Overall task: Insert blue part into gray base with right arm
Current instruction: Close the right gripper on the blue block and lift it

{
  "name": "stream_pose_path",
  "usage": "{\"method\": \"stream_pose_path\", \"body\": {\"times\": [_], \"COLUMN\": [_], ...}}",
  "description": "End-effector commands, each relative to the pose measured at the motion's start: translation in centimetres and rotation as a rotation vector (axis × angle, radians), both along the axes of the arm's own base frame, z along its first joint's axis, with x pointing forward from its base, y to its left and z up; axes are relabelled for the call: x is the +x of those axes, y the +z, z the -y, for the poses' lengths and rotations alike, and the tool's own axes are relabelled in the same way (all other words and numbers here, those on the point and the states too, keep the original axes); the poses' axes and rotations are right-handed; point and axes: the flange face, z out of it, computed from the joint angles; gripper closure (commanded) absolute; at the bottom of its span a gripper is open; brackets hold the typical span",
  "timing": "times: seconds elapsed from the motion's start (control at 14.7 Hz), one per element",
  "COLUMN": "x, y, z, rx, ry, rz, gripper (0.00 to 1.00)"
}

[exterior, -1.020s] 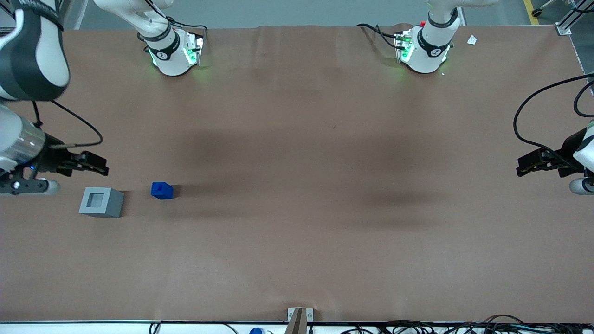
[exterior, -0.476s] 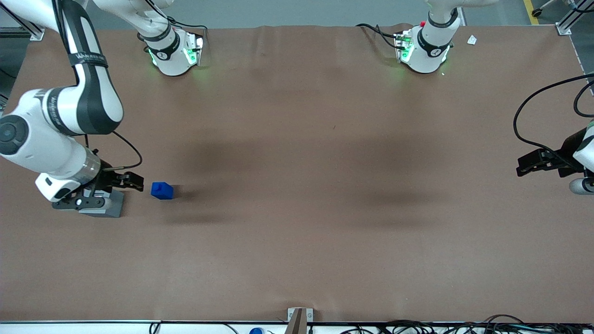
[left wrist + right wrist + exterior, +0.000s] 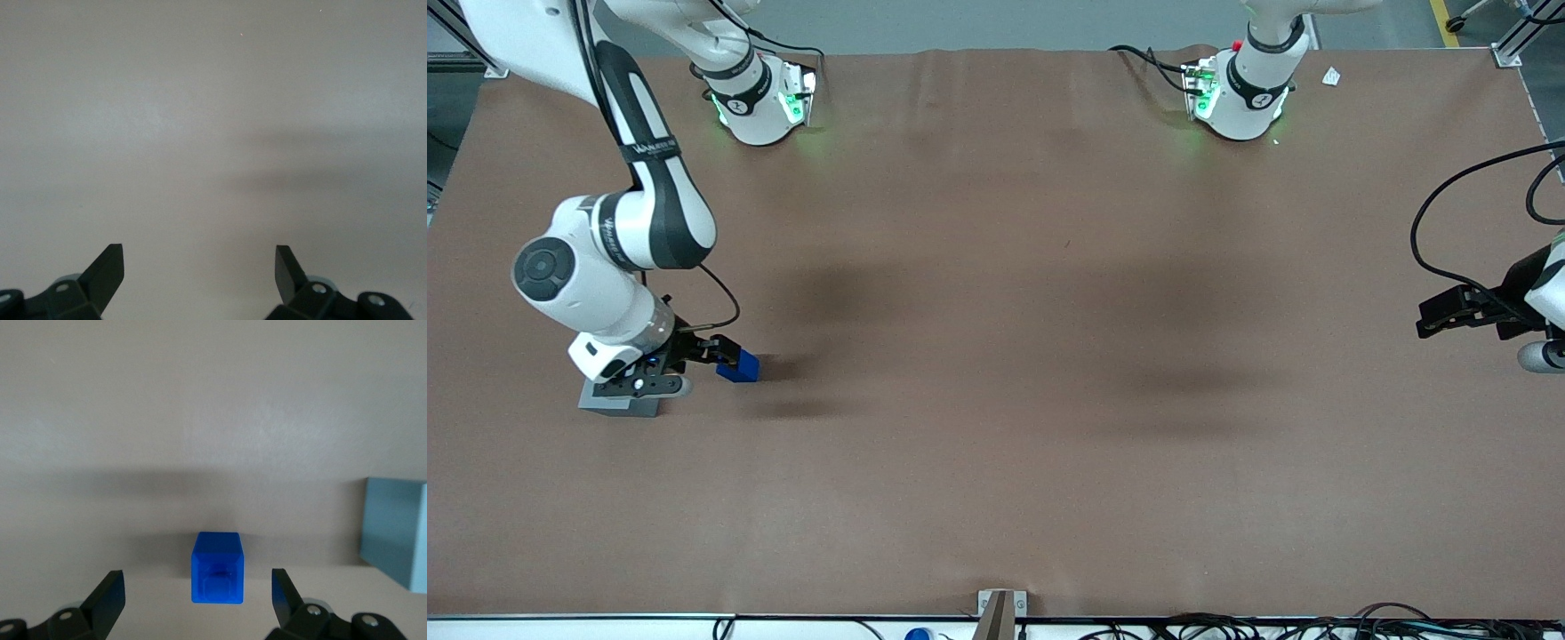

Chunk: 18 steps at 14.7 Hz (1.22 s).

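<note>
The blue part (image 3: 741, 366) sits on the brown table with its stub (image 3: 219, 585) facing up. My right arm's gripper (image 3: 724, 352) hovers at it, coming from the gray base's side. In the right wrist view the gripper (image 3: 197, 580) is open, and the blue part (image 3: 217, 568) lies between the spread fingertips (image 3: 108, 595) without touching either. The gray base (image 3: 615, 406) stands beside the blue part, toward the working arm's end of the table. It is mostly covered by my wrist; one side face of the gray base (image 3: 397, 533) shows.
The two arm bases (image 3: 760, 102) (image 3: 1240, 98) stand at the table's edge farthest from the front camera. The parked gripper (image 3: 1449, 316) hangs at its end of the table. A small bracket (image 3: 1000, 609) and cables (image 3: 1227, 627) line the near edge.
My right arm has swung in from the table's end, passing over the gray base, and the gripper now reaches the blue part. The fingers stayed open. Both blocks kept their places.
</note>
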Motion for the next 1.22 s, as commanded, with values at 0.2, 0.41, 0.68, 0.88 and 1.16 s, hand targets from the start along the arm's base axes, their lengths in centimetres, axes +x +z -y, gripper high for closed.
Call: {"method": "stream_pose_path", "body": {"times": [0.2, 0.41, 0.68, 0.88, 1.16], "x": [-0.5, -0.6, -0.7, -1.0, -1.3], "y": [-4.8, -5.7, -6.5, -7.0, -7.6], "z": [-0.3, -0.6, -0.3, -0.2, 0.3], "rx": [0.002, 0.000, -0.003, -0.009, -0.014], "ry": [-0.004, 0.002, 0.007, 0.013, 0.015], "rz": [-0.039, -0.047, -0.060, -0.067, -0.075], "gripper": [0.05, 0.11, 0.27, 0.31, 0.50]}}
